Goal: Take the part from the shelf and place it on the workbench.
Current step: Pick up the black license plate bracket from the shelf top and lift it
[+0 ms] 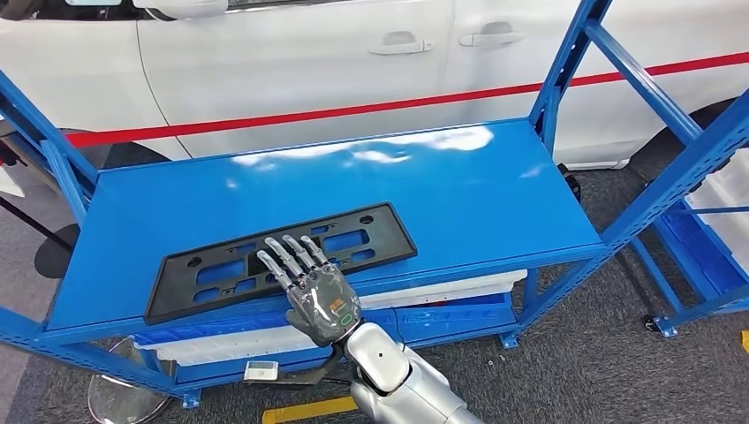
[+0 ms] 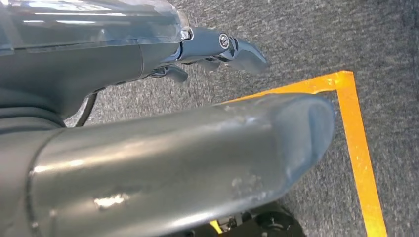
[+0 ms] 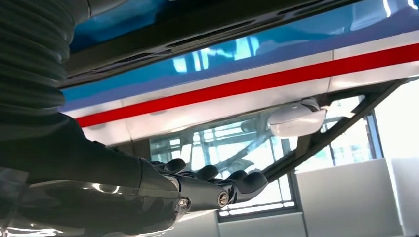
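One black part (image 1: 281, 258) lies flat on the blue shelf (image 1: 495, 190), long side along the front edge, nearer the left end. It is a flat frame with rectangular cut-outs and small holes, probably a plate bracket in moulded plastic. Judged light and fairly stiff, though long and thin enough to flex or sag if lifted by one end. Surface looks matte, so likely not very slippery. Not fragile-looking, but the thin bars between cut-outs could bend.

The right hand (image 1: 311, 287) is over the front edge of the part near its middle, fingers straight and spread apart, holding nothing. Whether the fingertips touch the part cannot be told. In the right wrist view the right hand's fingers (image 3: 237, 180) are extended side by side, nothing between them.

Best grip, as a judgement: near the middle of the long front rail, thumb under the edge overhanging the shelf lip, fingers on top, so it stays balanced. Grabbing a corner risks droop and twist.

The left hand (image 2: 217, 47) hangs over grey floor beside an orange tape line (image 2: 356, 143), holding nothing; fingers mostly hidden, so spread or curled cannot be told.

Counts: one part, one shelf unit with a lower tier, a second blue rack to the right, one white car (image 1: 309, 62) behind. Workbench not seen
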### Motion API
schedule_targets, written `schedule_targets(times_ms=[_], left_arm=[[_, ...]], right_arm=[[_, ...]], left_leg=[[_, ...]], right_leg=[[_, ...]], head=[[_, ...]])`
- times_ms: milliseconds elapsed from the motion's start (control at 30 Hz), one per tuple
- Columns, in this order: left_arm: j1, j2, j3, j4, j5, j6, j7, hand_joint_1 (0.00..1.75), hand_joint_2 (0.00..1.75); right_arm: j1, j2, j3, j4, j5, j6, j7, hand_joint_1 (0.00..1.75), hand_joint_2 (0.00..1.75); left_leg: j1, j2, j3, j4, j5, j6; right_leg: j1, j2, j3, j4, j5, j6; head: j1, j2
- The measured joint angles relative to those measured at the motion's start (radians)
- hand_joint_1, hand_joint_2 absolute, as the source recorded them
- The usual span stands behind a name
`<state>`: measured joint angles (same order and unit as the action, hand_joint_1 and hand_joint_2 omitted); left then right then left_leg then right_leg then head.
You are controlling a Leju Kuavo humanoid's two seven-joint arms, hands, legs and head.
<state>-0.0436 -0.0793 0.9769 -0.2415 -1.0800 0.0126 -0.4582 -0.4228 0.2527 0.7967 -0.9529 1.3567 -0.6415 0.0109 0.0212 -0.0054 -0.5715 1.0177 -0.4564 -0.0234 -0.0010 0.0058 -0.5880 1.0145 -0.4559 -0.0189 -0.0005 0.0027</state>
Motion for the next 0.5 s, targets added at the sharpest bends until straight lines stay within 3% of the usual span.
schedule_targets(times_ms=[67, 133, 200, 233, 267, 300, 367, 400, 500], left_arm=[[-0.001, 0.001, 0.000, 0.000, -0.003, 0.000, 0.000, 0.00, 0.00], [0.000, 0.002, 0.000, 0.000, -0.009, 0.000, -0.004, 0.00, 0.00], [0.001, 0.003, 0.002, 0.000, -0.016, 0.002, -0.010, 0.00, 0.00], [0.001, 0.003, 0.003, 0.000, -0.019, 0.004, -0.012, 0.00, 0.00], [0.001, 0.004, 0.004, 0.000, -0.022, 0.005, -0.015, 0.00, 0.00], [0.000, 0.005, 0.004, 0.000, -0.025, 0.006, -0.016, 0.00, 0.00], [-0.002, 0.006, 0.005, 0.000, -0.030, 0.006, -0.019, 0.00, 0.00], [-0.003, 0.006, 0.006, 0.000, -0.032, 0.006, -0.020, 0.00, 0.00], [-0.003, 0.006, 0.008, 0.000, -0.035, 0.001, -0.023, 0.00, 0.00]], right_arm=[[-0.002, 0.003, 0.000, 0.000, 0.007, 0.002, 0.002, 0.00, 1.75], [-0.005, 0.004, -0.001, 0.002, 0.023, 0.012, 0.010, 0.00, 1.75], [-0.005, 0.004, -0.001, 0.006, 0.045, 0.027, 0.021, 0.00, 1.75], [-0.005, 0.004, -0.001, 0.009, 0.054, 0.033, 0.026, 0.00, 1.75], [-0.005, 0.004, -0.001, 0.012, 0.063, 0.037, 0.031, 0.00, 1.75], [-0.006, 0.004, -0.001, 0.014, 0.070, 0.041, 0.036, 0.00, 1.75], [-0.007, 0.006, -0.001, 0.018, 0.084, 0.050, 0.043, 0.00, 1.75], [-0.008, 0.006, -0.001, 0.020, 0.090, 0.057, 0.046, 0.00, 1.75], [-0.012, 0.007, -0.002, 0.028, 0.100, 0.084, 0.060, 0.00, 1.75]], left_leg=[[0.000, 0.001, -0.019, 0.052, -0.036, -0.008], [0.001, 0.002, -0.078, 0.178, -0.098, -0.012], [0.001, 0.002, -0.128, 0.272, -0.124, -0.015], [0.001, 0.002, -0.129, 0.268, -0.108, -0.015], [0.001, 0.002, -0.111, 0.225, -0.076, -0.013], [0.001, 0.002, -0.079, 0.155, -0.037, -0.010], [-0.003, 0.001, -0.023, 0.036, 0.008, 0.000], [-0.006, 0.001, -0.012, 0.010, 0.013, 0.006], [-0.006, 0.000, -0.010, 0.001, 0.014, 0.022]], right_leg=[[-0.006, -0.002, 0.010, -0.012, 0.004, -0.010], [-0.005, -0.005, 0.014, -0.016, 0.004, -0.017], [-0.001, -0.005, 0.014, -0.014, 0.002, -0.019], [0.000, -0.004, 0.015, -0.013, 0.001, -0.020], [0.001, -0.003, 0.016, -0.011, -0.001, -0.019], [0.001, -0.003, 0.018, -0.008, -0.004, -0.017], [0.005, -0.001, 0.018, 0.000, -0.010, -0.010], [0.006, -0.001, 0.016, 0.002, -0.012, -0.006], [0.005, 0.000, 0.014, 0.004, -0.015, 0.009]], head=[[-0.003, 0.000], [-0.005, 0.000], [-0.005, 0.000], [-0.005, 0.000], [-0.005, 0.000], [-0.005, 0.000], [-0.004, 0.000], [-0.004, 0.000], [-0.004, 0.000]])
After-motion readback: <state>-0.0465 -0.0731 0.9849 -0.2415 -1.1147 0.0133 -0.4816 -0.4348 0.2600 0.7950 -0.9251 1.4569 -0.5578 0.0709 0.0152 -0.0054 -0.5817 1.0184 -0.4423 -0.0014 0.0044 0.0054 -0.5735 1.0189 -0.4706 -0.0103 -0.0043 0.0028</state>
